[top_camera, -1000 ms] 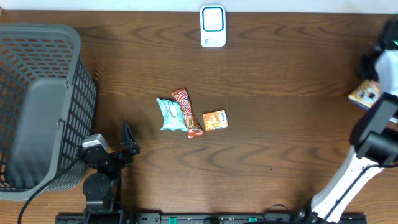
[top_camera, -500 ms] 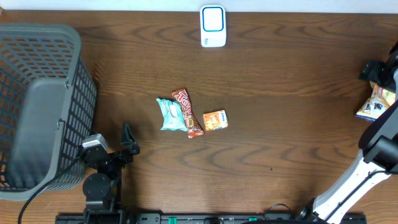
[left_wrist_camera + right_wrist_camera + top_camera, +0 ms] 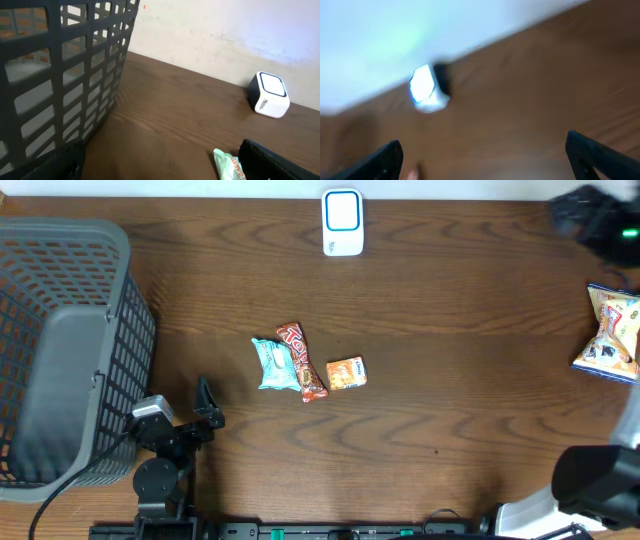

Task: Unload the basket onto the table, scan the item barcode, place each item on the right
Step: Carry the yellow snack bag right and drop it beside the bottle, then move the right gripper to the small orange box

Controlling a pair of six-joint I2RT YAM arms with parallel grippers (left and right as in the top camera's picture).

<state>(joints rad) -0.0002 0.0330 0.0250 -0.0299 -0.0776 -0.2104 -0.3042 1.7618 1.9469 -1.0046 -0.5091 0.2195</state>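
Snack bag (image 3: pixel 612 332), yellow and white with a dark blue lower corner, lies in the overhead view at the far right edge of the brown wooden table (image 3: pixel 450 310), with nothing touching it. It is well apart from the white, blue-faced scanner (image 3: pixel 342 222), which sits at the middle of the table's far edge. The right gripper (image 3: pixel 590 220) is a dark, motion-blurred shape in the top right corner, beyond the bag and clear of it. Near the table's middle a teal packet (image 3: pixel 271 364), a red bar (image 3: pixel 301 361) and an orange packet (image 3: pixel 347 372) lie side by side, the bar touching the teal packet. A grey mesh basket (image 3: pixel 60 350) fills the left side, and the left gripper (image 3: pixel 208 406) sits just beside its near corner, holding nothing. In the left wrist view its two dark fingers (image 3: pixel 272 160) stand wide apart at the bottom corners, with the basket wall (image 3: pixel 65 65) close on the left, the scanner (image 3: pixel 269 94) ahead by the pale wall (image 3: pixel 210 25) and a tip of the teal packet (image 3: pixel 227 165) low on the right. The right wrist view is heavily blurred: the fingers (image 3: pixel 385 160) stand wide apart at the lower corners with nothing between them, and the scanner (image 3: pixel 427 89) shows ahead; the bag is outside this view.
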